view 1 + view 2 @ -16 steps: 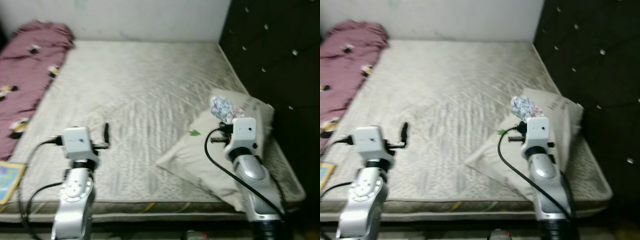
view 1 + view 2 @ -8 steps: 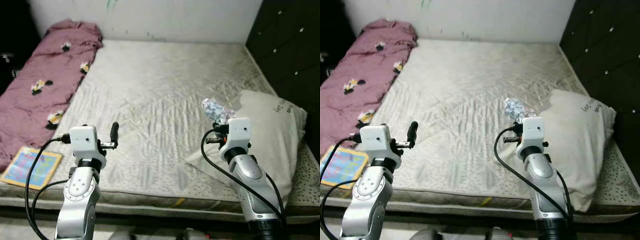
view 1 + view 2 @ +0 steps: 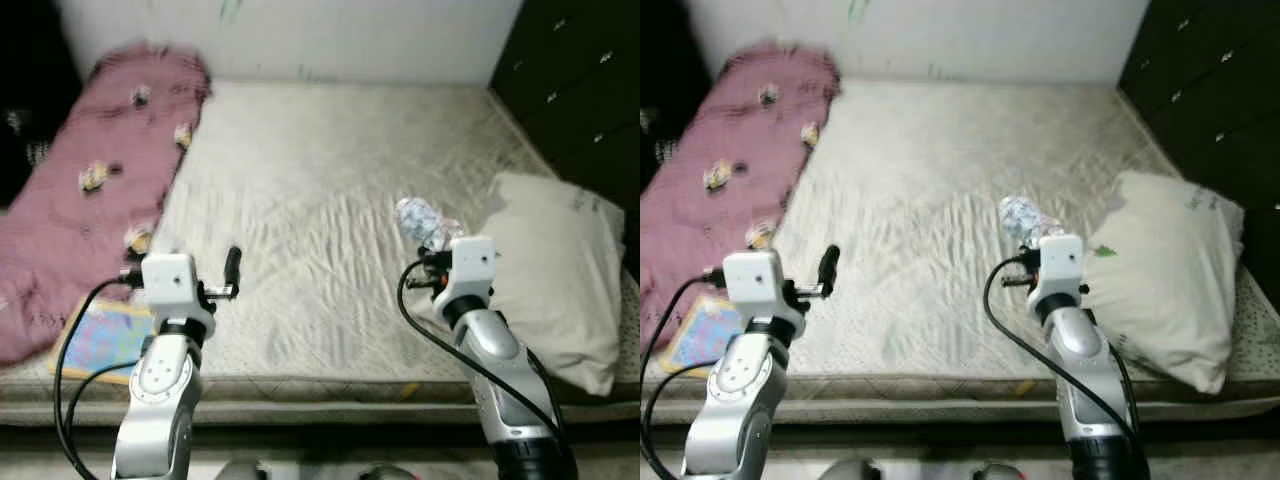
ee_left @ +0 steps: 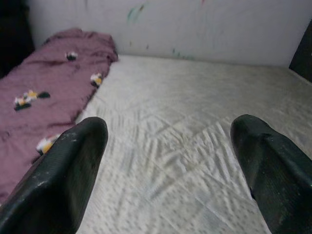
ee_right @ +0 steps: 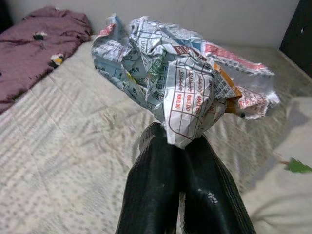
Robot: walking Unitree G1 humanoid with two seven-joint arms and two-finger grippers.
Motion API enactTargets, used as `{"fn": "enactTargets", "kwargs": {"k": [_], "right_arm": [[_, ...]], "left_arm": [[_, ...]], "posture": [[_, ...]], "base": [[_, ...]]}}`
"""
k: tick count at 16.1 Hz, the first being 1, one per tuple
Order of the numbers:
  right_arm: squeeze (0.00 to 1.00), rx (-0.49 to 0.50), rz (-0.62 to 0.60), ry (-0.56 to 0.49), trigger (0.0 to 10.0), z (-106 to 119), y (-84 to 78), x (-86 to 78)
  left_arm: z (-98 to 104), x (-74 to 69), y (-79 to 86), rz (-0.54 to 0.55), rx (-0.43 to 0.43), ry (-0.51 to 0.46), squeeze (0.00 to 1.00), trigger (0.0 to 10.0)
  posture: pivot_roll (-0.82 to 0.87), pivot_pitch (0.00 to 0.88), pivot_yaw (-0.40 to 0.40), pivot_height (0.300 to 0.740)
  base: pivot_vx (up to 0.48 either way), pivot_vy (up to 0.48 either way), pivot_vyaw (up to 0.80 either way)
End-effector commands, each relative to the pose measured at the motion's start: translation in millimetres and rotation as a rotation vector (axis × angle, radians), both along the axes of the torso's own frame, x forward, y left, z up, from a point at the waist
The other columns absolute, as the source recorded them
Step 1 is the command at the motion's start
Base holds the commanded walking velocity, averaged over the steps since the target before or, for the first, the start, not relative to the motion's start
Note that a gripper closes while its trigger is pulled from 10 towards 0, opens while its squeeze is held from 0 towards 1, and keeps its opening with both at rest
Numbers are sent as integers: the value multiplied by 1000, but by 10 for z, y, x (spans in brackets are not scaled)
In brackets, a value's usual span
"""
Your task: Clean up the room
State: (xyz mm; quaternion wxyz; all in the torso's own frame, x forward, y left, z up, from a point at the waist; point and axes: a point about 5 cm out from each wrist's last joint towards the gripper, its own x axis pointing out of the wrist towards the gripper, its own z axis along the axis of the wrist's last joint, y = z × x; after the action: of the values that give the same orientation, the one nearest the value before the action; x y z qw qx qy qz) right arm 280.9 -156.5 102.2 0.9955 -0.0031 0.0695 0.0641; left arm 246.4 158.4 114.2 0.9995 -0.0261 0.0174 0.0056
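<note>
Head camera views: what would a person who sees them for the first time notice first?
Probably the crumpled printed paper, pinched in the shut right gripper above the bare mattress. Next, the purple blanket along the bed's left side, and the white pillow on the right. The left gripper is open, holding nothing.

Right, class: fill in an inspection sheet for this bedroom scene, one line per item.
Surface: bare quilted mattress.
Job's things: crumpled printed paper, pinched in the right hand.
Clutter: maroon blanket along the robot's left edge; colourful book at the near left corner; pillow on the right.
Grippers: left hand open, empty, over the mattress.
Cables: black cables along both arms.
Surroundings: white wall, dark tufted headboard.
</note>
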Motion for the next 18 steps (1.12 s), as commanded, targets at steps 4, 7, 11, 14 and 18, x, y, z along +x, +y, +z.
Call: {"fn": "enactTargets", "kwargs": {"k": [4, 7, 11, 14, 18], "right_arm": [[0, 12, 42, -34, 10000, 72, 100, 29], [0, 13, 44, -35, 10000, 69, 101, 31], [0, 16, 56, -34, 10000, 70, 118, 36], [0, 17, 60, -30, 10000, 58, 119, 31], [0, 9, 71, -15, 10000, 30, 134, 29]], "left_arm": [[20, 1, 68, 23, 4, -3, 0, 10000], [19, 2, 66, 22, 4, -2, 0, 10000], [26, 14, 71, 23, 6, -4, 0, 10000], [26, 14, 70, 25, 6, -3, 0, 10000], [69, 9, 61, 16, 18, -44, 0, 10000]], "posture": [[-42, 0, -12, 740], [-42, 0, -12, 740], [-48, 0, -9, 740], [-48, 0, -9, 740], [-46, 0, -9, 740]], "base": [[0, 476, 0], [0, 475, 0], [0, 476, 0], [0, 476, 0], [0, 237, 0]]}}
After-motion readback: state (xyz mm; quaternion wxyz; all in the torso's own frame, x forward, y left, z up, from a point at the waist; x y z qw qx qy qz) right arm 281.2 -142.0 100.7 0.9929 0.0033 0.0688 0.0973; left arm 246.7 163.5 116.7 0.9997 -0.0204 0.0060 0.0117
